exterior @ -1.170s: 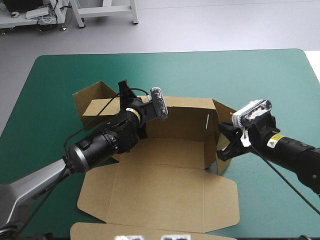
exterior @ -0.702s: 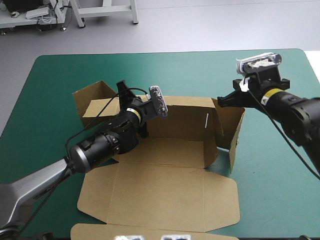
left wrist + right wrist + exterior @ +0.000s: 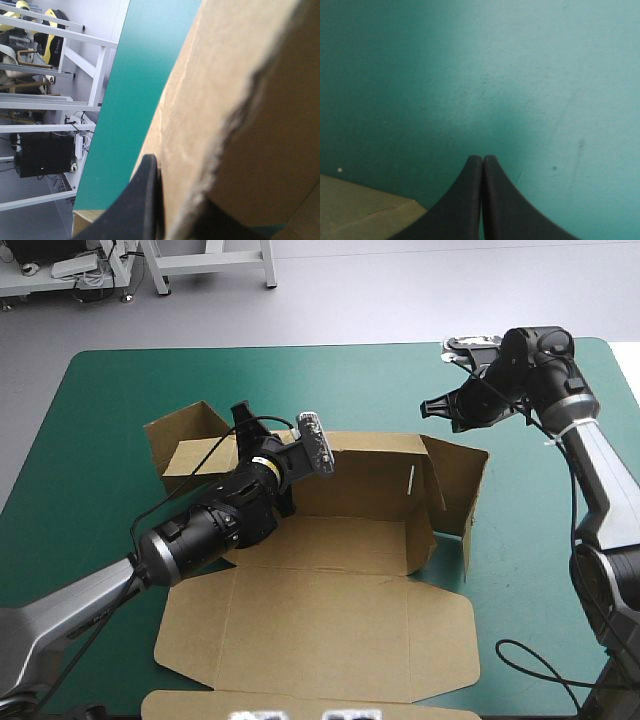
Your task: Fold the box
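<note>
The brown box (image 3: 330, 610) lies mid-table, its back wall (image 3: 370, 475) upright and its lid panel flat toward the near edge. My left gripper (image 3: 245, 422) is at the back wall's left end, shut on the board. In the left wrist view one black finger (image 3: 145, 200) presses against the box (image 3: 240, 100), and the board hides the other. The right end flap (image 3: 462, 485) stands unheld. My right gripper (image 3: 432, 407) hovers beyond the box's far right corner. In its own view the right gripper (image 3: 482, 159) is shut and holds nothing, with a corner of the box (image 3: 360, 215) beside it.
The left end flap (image 3: 185, 440) leans outward behind my left arm. The lid's tuck strip (image 3: 250, 705) reaches the table's near edge. Bare teal-green cover (image 3: 540, 570) runs along the right side and beyond the box's back wall.
My right gripper has left the box's right end flap, come down and swung toward the far right of the table. The flap stays upright. The left arm has not moved.
</note>
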Controlling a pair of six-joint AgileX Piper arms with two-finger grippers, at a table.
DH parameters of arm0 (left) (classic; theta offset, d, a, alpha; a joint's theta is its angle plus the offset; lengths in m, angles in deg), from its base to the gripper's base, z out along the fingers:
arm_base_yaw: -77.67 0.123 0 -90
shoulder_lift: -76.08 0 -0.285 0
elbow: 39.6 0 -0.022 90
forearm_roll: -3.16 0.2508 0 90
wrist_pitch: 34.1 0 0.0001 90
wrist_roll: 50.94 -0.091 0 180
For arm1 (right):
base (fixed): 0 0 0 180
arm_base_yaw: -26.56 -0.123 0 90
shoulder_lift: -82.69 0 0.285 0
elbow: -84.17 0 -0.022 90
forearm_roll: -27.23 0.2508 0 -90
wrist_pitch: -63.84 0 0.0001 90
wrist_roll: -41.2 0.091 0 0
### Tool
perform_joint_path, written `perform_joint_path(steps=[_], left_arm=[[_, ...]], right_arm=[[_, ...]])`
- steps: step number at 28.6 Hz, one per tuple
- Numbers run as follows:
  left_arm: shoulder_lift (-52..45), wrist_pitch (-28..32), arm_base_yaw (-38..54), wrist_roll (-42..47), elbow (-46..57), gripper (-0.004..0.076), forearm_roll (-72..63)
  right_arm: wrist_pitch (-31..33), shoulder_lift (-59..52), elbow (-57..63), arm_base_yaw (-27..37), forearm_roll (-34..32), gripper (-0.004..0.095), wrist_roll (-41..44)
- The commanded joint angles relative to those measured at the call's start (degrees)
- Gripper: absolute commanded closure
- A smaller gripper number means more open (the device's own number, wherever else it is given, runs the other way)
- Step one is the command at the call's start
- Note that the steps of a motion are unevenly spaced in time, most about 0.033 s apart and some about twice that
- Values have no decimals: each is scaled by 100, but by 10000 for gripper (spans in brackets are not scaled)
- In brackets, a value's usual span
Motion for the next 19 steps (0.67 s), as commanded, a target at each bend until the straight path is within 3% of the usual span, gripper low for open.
perform_joint_path(steps=[1, 11, 19], left_arm=[[-166, -198, -2, 164, -113, 732, -35], [-166, -198, -2, 122, -93, 732, -13], [-166, -121, -2, -226, -82, 732, -367]], right_arm=[[68, -406, 202, 216, 785, 925, -454], [-7, -1185, 1710, 216, 1212, 925, -1473], [-1651, -2200, 3614, 216, 1903, 925, -2342]])
